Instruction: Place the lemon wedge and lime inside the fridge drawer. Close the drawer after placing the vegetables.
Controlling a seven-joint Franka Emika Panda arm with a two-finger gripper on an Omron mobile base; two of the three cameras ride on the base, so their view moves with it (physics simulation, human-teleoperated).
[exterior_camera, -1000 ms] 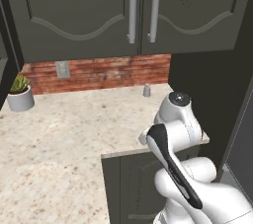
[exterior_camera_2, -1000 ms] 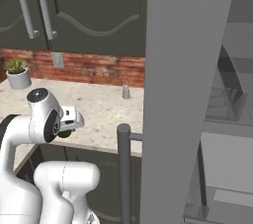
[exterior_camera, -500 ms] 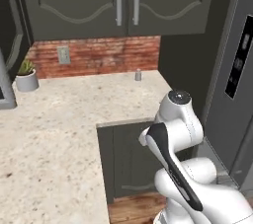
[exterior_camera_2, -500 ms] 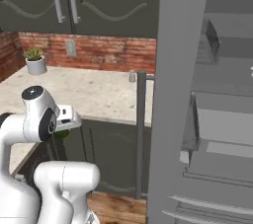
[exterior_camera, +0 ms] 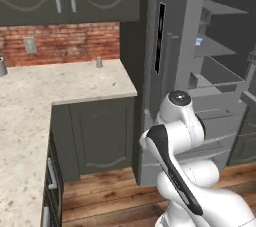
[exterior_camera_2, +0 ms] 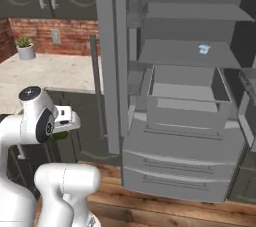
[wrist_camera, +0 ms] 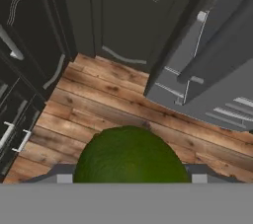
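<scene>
Currently the lime [wrist_camera: 129,155] is pinched in the gripper [wrist_camera: 129,171]; fridge drawer [exterior_camera_2: 186,102] well ahead; it could be dropped onto the floor [wrist_camera: 104,109] below if grip loosens.

A smooth, dark green round lime [wrist_camera: 129,155] sits at six o'clock, low in the frame, wedged between the two dark finger tips [wrist_camera: 63,170] of the gripper [wrist_camera: 129,173], which press against its sides. Behind it, brown wooden floor planks [wrist_camera: 113,99] run diagonally. Dark grey cabinet doors [wrist_camera: 133,16] stand at twelve o'clock, black drawer fronts with pale handles [wrist_camera: 15,119] at nine, and a grey fridge door [wrist_camera: 212,70] at two.
</scene>
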